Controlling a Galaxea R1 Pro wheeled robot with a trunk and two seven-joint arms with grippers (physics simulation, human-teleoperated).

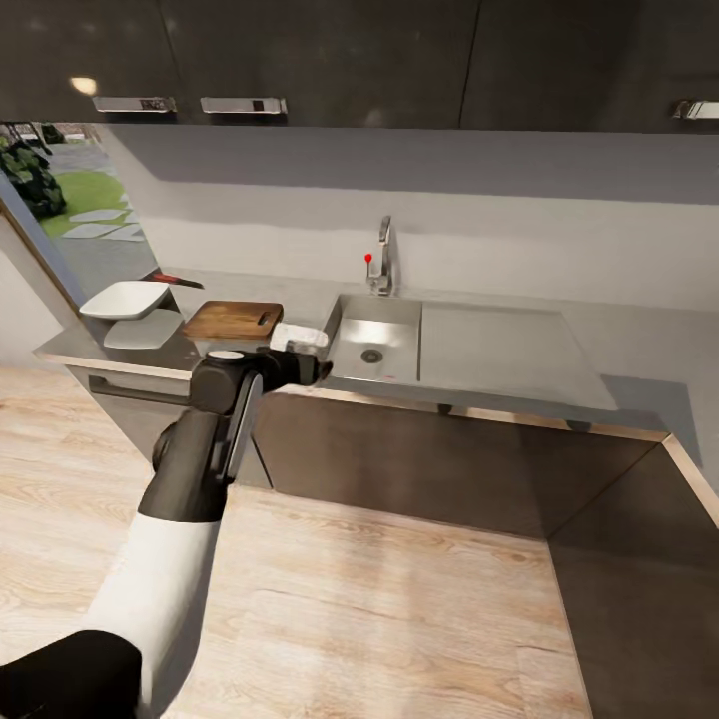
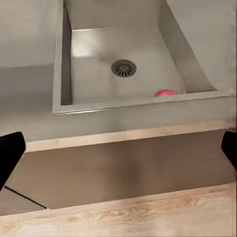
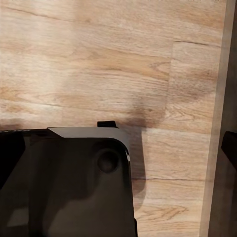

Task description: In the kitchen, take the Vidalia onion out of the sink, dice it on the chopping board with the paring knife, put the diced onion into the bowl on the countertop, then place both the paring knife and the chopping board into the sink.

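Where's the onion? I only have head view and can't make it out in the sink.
Observer: The left wrist view has it. The Vidalia onion lies in the sink against the basin's front wall, apart from the drain.
Operator: Left pincer state?
Observer: The left pincer is open. Its fingertips sit at opposite edges of the left wrist picture with nothing between them, out in front of the counter edge.
Operator: Right arm?
Observer: The right wrist view faces the wooden floor and the robot's dark base.
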